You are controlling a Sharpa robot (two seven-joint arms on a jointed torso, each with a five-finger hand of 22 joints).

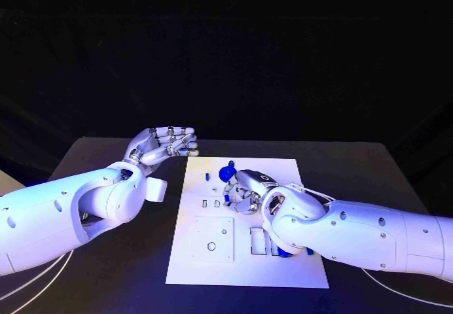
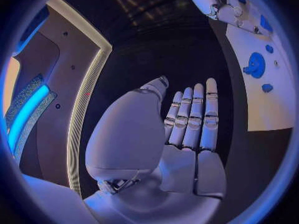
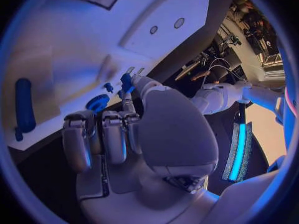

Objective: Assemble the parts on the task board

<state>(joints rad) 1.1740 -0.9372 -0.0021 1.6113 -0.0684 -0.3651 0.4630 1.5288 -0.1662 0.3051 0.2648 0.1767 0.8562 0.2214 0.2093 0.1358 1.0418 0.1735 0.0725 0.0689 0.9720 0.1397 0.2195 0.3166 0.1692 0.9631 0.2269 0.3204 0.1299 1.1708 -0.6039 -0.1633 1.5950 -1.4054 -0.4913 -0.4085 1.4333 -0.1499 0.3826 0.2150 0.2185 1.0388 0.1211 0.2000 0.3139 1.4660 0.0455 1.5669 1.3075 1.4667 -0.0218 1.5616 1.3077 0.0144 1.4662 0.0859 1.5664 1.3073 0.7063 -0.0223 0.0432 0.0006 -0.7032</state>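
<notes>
The right hand (image 1: 247, 191) hangs over the middle of the task board (image 1: 283, 271); in the right wrist view its thumb and one finger pinch a small blue part (image 3: 126, 81) at the tips, while the other fingers (image 3: 114, 137) are curled in side by side. Just beside that pinch a blue round part (image 1: 226, 174) sits on the board's far half, and a long blue part (image 3: 25, 104) lies elsewhere on the board. The left hand (image 1: 162, 145) is raised palm-up over the black bench (image 1: 104, 154), beside the board's far left corner, its fingers (image 2: 195, 115) straight, close together and holding nothing.
</notes>
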